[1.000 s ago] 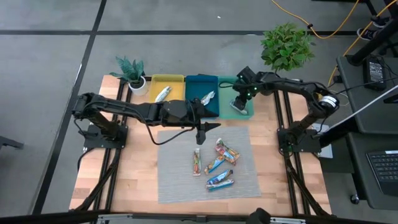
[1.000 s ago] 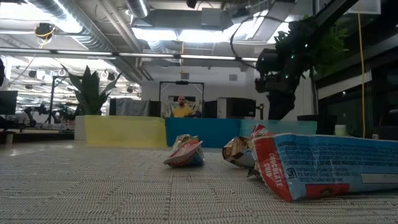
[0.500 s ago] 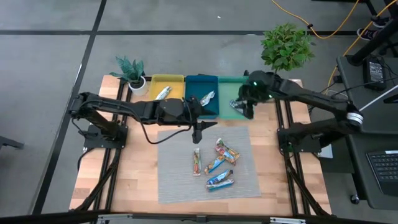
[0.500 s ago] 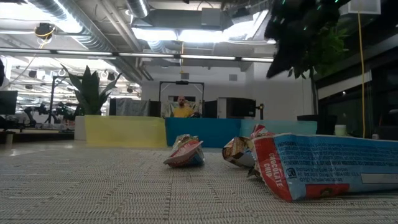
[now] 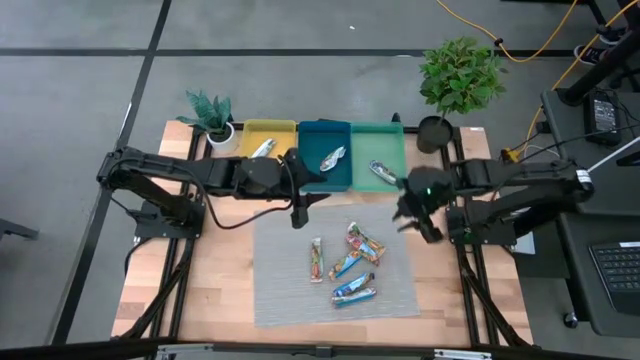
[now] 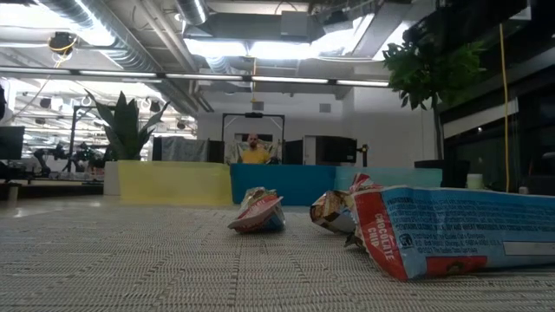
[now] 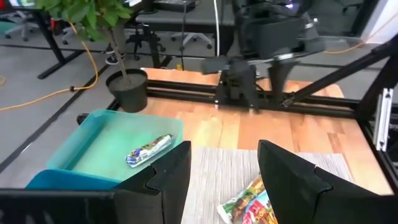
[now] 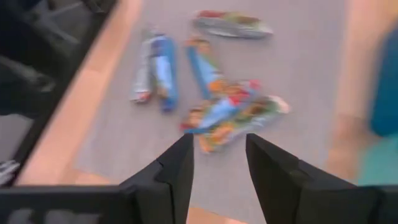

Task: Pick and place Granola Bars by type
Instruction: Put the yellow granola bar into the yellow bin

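Granola bars in shiny crinkly wrappers (image 5: 346, 262): six on grey woven mat (image 5: 280, 290), mid-desk; one each in yellow (image 5: 283, 128), blue (image 5: 308, 134), teal trays (image 5: 390, 135). Left gripper (image 5: 298, 209) empty, parted, at mat's rear edge. Right gripper (image 5: 424, 222) empty, parted, at mat's right edge.

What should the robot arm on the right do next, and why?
Probably move over the pile on the grey woven mat and come down. The right gripper hangs open and empty beside the mat, and six shiny crinkly-wrapped granola bars lie unsorted there. One silver bar already lies in the teal tray.
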`<action>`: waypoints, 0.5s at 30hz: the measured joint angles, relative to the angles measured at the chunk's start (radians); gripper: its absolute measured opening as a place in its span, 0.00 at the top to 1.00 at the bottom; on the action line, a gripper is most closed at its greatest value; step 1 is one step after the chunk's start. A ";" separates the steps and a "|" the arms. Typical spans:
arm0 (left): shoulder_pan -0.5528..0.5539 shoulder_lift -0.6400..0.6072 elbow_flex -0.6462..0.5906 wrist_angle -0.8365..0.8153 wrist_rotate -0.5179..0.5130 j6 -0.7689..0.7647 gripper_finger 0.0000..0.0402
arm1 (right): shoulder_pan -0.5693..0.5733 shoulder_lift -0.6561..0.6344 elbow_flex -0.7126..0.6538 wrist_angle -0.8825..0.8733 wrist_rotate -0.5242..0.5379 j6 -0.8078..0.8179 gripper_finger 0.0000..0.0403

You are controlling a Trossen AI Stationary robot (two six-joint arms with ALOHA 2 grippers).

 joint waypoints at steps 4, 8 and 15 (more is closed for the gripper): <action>-0.009 0.000 0.000 -0.025 0.001 0.002 0.56 | 0.094 0.033 0.000 0.014 -0.017 0.116 0.63; -0.024 0.000 0.000 -0.045 0.002 0.003 0.56 | 0.138 0.073 0.000 0.034 -0.013 0.202 0.63; -0.064 0.000 0.000 -0.047 0.003 0.005 0.56 | 0.151 0.162 0.000 0.101 -0.001 0.332 0.63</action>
